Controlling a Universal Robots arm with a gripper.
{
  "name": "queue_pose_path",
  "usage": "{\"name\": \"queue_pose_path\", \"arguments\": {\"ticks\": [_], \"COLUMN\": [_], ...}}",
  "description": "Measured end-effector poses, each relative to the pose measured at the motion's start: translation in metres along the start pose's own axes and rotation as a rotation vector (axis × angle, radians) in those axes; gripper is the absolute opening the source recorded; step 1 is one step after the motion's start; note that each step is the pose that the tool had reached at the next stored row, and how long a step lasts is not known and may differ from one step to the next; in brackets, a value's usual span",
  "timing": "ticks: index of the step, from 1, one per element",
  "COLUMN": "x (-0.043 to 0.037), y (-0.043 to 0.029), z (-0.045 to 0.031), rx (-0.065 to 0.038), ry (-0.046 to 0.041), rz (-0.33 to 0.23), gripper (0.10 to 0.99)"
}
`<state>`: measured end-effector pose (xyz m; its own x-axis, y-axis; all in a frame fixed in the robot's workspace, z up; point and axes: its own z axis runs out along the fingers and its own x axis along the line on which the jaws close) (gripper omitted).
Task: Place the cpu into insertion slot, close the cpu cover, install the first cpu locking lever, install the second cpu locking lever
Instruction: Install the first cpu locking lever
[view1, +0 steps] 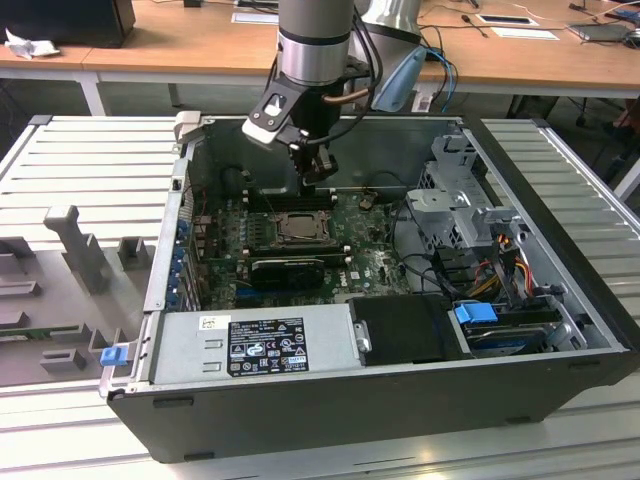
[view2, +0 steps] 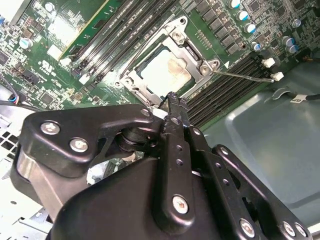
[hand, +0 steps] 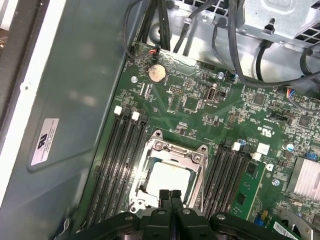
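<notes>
Hovering gripper: jaws together, empty, at 1 o'clock of the cpu, exterior view.
cpu cover: lying flat around the chip.

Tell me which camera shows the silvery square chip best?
The second wrist view: the cpu lies close and unblocked. In the first wrist view the hand overlaps its edge; the exterior view shows it from afar.

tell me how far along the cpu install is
Done: the cpu lies seated, and the cpu cover looks closed flat over it. In hand: nothing; the gripper hovers over the cover's edge with its fingers shut. Left: the locking levers. One thin lever sticks out sideways from the cover and looks unlatched. I cannot judge the other.
</notes>
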<state>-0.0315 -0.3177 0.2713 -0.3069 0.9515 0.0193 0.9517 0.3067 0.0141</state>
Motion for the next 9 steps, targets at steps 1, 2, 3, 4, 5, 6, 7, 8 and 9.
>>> {"name": "queue_pose_path", "arguments": {"ticks": [1, 2, 3, 4, 5, 6, 7, 8, 9], "x": [0.0, 0.0, 0.0, 0.0, 0.0, 0.0, 0.0, 0.0, 0.0], "y": [0.0, 0.0, 0.0, 0.0, 0.0, 0.0, 0.0, 0.0, 0.0], "z": [0.0, 0.0, 0.0, 0.0, 0.0, 0.0, 0.0, 0.0, 0.0], "rx": [0.0, 0.0, 0.0, 0.0, 0.0, 0.0, 0.0, 0.001, 0.001], "ry": [0.0002, 0.0001, 0.0002, 0.0002, 0.0003, 0.0003, 0.0003, 0.0004, 0.0004], "rz": [-0.008, -0.011, -0.013, -0.016, -0.018, -0.021, -0.025, -0.028, -0.031], "gripper": [0.106, 0.106, 0.106, 0.106, 0.106, 0.106, 0.106, 0.106, 0.106]}}
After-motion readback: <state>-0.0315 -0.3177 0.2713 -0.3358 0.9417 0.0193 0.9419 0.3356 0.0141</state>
